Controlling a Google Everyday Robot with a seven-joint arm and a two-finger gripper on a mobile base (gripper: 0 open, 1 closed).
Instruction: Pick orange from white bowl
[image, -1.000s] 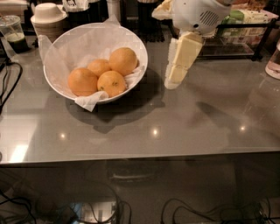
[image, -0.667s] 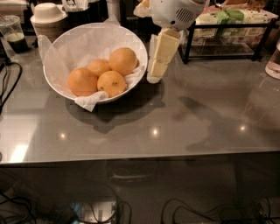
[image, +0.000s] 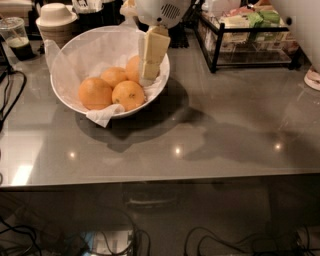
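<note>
The white bowl (image: 56, 89), lined with crumpled tissue, stands on the grey table at the back left. Several oranges lie in it. The largest, yellow-orange one (image: 132, 69) is at the back right of the pile, partly hidden behind my gripper. Three deeper-orange ones lie to its left and front: one at the left (image: 94, 93), one at the front (image: 128, 95), one behind them (image: 114, 76). My gripper (image: 148, 75), cream-coloured under a white wrist, hangs over the bowl's right side, its tip down by the largest orange.
A white lidded paper cup (image: 55, 17) and a plastic cup with a dark drink (image: 15, 38) stand behind the bowl at the left. A black wire rack (image: 250, 40) with packets is at the back right. Cables (image: 10, 85) lie at the left edge.
My gripper has moved left, from beside the bowl's right rim to over the bowl's right side, and now covers part of the largest orange. The oranges and bowl have not moved.
</note>
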